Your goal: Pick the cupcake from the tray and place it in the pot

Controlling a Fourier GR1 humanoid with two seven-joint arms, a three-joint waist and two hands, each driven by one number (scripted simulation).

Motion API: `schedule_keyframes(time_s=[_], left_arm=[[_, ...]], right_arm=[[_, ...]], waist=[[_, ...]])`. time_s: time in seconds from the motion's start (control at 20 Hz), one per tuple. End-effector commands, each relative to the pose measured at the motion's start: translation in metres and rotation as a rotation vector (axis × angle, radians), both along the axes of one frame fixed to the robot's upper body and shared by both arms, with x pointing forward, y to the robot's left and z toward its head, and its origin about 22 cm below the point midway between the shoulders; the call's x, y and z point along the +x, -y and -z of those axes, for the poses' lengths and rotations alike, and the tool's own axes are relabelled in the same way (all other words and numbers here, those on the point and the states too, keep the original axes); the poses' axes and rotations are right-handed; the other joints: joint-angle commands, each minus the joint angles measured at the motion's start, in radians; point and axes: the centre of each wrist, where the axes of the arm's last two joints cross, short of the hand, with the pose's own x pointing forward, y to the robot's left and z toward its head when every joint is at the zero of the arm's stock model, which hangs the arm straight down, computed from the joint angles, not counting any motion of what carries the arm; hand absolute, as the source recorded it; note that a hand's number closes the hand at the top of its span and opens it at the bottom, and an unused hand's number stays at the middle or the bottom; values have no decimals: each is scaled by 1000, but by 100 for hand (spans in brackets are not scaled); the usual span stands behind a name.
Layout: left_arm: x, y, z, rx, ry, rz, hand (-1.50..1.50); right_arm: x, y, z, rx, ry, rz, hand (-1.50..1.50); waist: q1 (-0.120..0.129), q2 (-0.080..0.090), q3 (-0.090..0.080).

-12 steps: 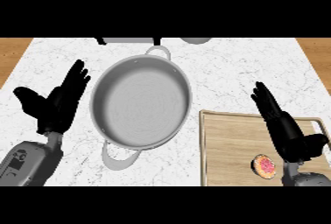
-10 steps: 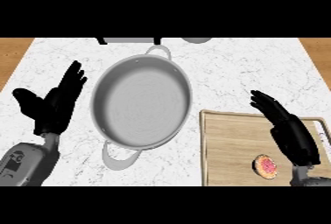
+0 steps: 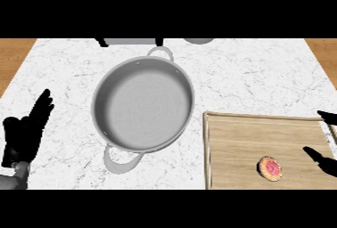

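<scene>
Cupcake (image 3: 270, 168): lower right of the frame, on the wooden tray (image 3: 237, 147), untouched.
Pot (image 3: 143, 104): centre left on the marble surface (image 3: 263, 75), nothing inside.
Right hand (image 3: 322, 160): at the right edge beside the cupcake, fingers spread, holding nothing.
Left hand (image 3: 26, 133): resting open, lower left.
Risk: if they approach sideways, the fingers may nudge the cupcake across the tray.
Change: the right hand has slid farther out of frame and lower.

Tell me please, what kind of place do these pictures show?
Most likely a kitchen counter: a white marble-patterned worktop carries a large grey metal pot with two handles, and beside it a light wooden tray holds a small pink-topped cupcake.
</scene>
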Motion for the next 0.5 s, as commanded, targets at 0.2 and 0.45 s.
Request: schedule_keyframes(time_s=[0.2,0.45], left_arm=[[-26,-1,14,36,-14,-7,0],[-19,-6,14,36,-10,-11,0]], right_arm=[[-75,32,13,-73,101,-84,-150],[-55,32,-45,-201,-90,-171,-150]], waist=[[11,10,2],[11,11,0]])
